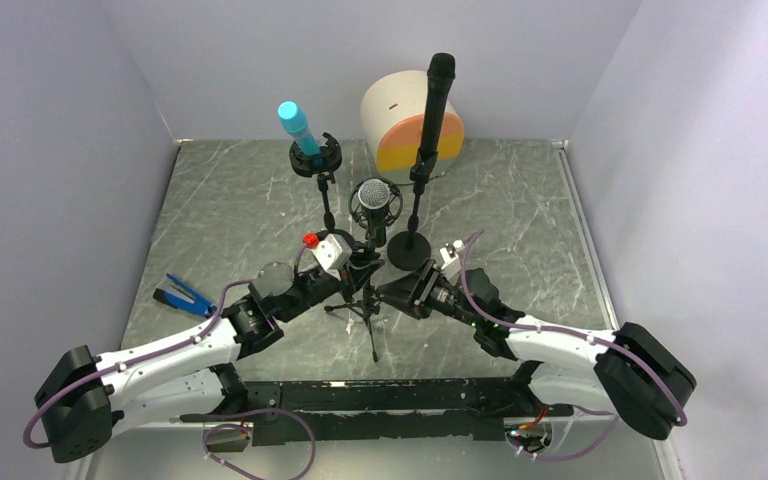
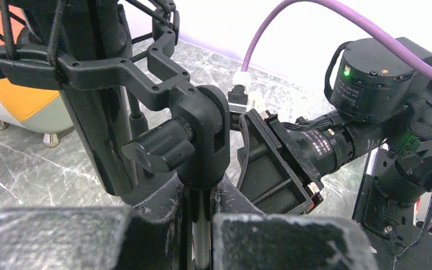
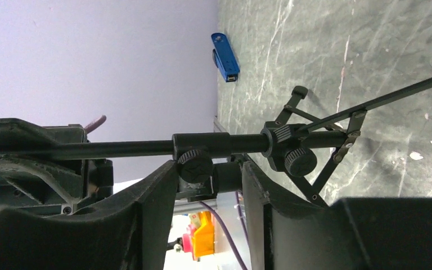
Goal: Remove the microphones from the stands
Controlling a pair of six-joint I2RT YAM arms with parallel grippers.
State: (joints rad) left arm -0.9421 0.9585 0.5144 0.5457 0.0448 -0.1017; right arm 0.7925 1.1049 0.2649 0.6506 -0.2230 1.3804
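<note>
A microphone point(image 1: 375, 195) with a silver grille sits upright in a black shock mount on a small tripod stand point(image 1: 365, 300) at the table's middle. My left gripper point(image 1: 358, 264) is shut on the stand's pole just below the mount's swivel knob. In the left wrist view the pole point(image 2: 202, 236) is pinched between the pads, with the mount point(image 2: 118, 70) and the dark microphone body point(image 2: 98, 129) above. My right gripper point(image 1: 388, 290) is lower on the stand. In the right wrist view it point(image 3: 209, 180) closes round the pole's collar knob point(image 3: 196, 165), above the tripod legs point(image 3: 337, 140).
A blue-tipped microphone point(image 1: 298, 125) in its own stand and a tall black microphone point(image 1: 438, 90) on a round-base stand point(image 1: 410, 250) stand just behind. A white and orange cylinder point(image 1: 400, 110) is at the back. A blue tool point(image 1: 185, 295) lies at the left.
</note>
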